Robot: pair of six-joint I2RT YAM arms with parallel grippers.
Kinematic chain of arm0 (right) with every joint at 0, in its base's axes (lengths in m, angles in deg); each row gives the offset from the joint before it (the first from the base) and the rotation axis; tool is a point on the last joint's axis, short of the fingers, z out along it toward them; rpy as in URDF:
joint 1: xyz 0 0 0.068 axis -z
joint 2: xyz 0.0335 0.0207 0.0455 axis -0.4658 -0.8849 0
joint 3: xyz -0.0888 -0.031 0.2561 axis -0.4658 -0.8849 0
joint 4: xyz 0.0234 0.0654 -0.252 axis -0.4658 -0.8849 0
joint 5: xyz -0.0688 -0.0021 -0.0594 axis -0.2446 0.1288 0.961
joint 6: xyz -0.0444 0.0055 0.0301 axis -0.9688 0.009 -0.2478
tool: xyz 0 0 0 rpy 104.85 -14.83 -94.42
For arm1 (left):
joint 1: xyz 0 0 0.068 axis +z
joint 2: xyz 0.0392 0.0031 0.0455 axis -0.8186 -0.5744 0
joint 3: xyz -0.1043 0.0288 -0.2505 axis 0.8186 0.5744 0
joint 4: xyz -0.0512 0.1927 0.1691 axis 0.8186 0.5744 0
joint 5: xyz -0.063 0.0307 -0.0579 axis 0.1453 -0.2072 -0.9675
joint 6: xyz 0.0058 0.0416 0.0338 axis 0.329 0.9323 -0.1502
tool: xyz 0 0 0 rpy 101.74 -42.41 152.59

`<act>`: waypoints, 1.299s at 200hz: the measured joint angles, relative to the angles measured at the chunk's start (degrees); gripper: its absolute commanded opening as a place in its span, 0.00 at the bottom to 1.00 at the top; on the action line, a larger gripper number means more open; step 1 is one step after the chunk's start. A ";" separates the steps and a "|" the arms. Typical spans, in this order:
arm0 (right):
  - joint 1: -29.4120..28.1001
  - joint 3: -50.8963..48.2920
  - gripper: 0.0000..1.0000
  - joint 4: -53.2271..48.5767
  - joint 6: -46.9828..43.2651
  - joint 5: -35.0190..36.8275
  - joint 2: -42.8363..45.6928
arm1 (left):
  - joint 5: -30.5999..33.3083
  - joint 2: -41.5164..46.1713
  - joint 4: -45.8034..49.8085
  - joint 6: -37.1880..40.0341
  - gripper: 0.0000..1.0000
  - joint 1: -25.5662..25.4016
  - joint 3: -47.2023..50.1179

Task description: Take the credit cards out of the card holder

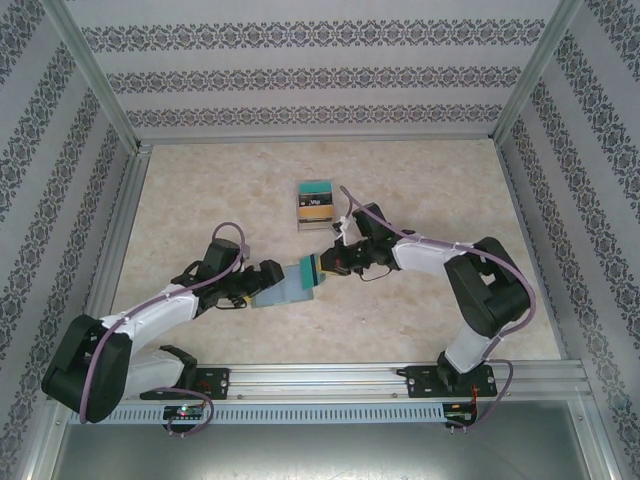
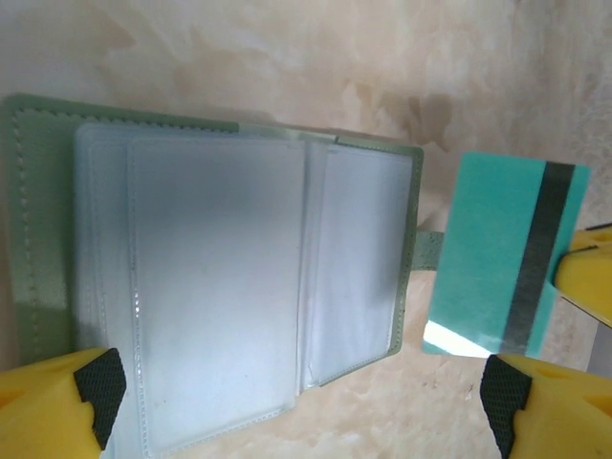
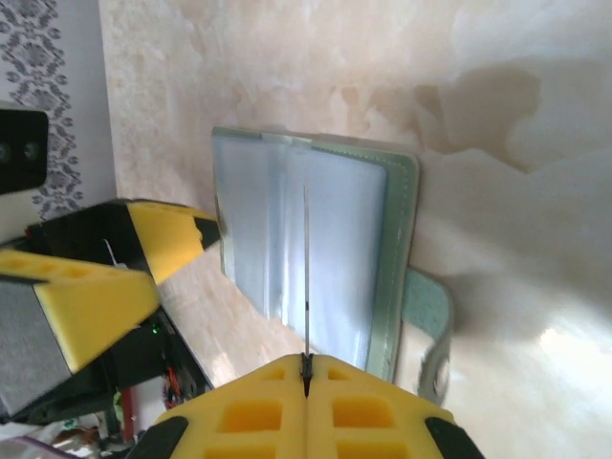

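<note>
Right gripper (image 3: 306, 368) tight on teal card (image 2: 483, 253)

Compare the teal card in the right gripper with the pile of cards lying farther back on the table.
The teal card is clamped by one long edge in the shut right gripper, just past the open wallet. The pile of cards lies flat farther back, with no gripper on it. The teal card shows a plain side with a dark stripe. The pile of cards shows teal, black and orange faces, with pale print on the black one. Both are thin rectangular cards.
</note>
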 measured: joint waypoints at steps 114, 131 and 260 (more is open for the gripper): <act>-1.53 33.16 0.00 -30.01 -43.54 31.58 4.31 | 11.82 16.24 17.00 5.64 0.99 1.22 -12.57; -3.39 35.67 0.00 -30.01 -50.80 36.72 2.84 | 13.92 18.08 19.34 6.10 0.99 1.22 -12.79; -5.27 52.70 0.00 -29.88 -83.80 51.12 -20.41 | 21.59 30.08 33.81 6.73 1.00 1.25 -14.34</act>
